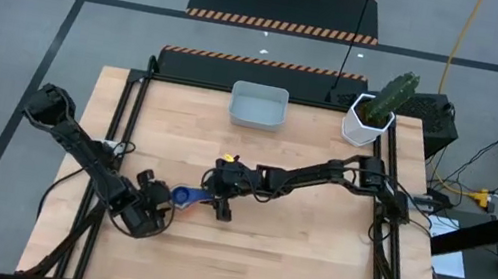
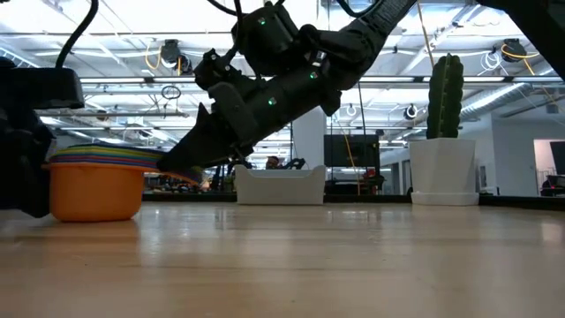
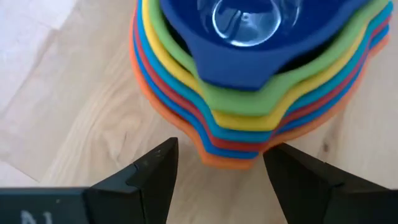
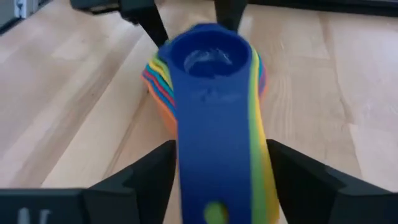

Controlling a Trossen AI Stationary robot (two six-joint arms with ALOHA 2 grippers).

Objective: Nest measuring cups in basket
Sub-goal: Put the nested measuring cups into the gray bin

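Seven small plastic scoop-shaped measuring cups [image 1: 182,195], dark blue on top and orange at the bottom, sit nested as one stack on the wooden bench [image 1: 288,268], well apart from the shallow light grey-blue plastic basket [image 1: 258,106] at the far edge. Right tool [image 4: 214,180] straddles the stacked handles, fingers apart and not clenched; left tool [image 3: 217,171] stands open just beside the stack's opposite side. Nesting looks done, so the step in hand is grasping the stack; next likely calls for closing on the handles and carrying it to the basket.

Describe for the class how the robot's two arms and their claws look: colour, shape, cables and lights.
Both arms are black, jointed and tubular, with dark cables running alongside. The left claw ends in two flat, matte black, wedge-shaped fingers; the right claw has the same pair. Small green indicator lights glow on the right arm's wrist housing, with a yellow marking near that wrist.
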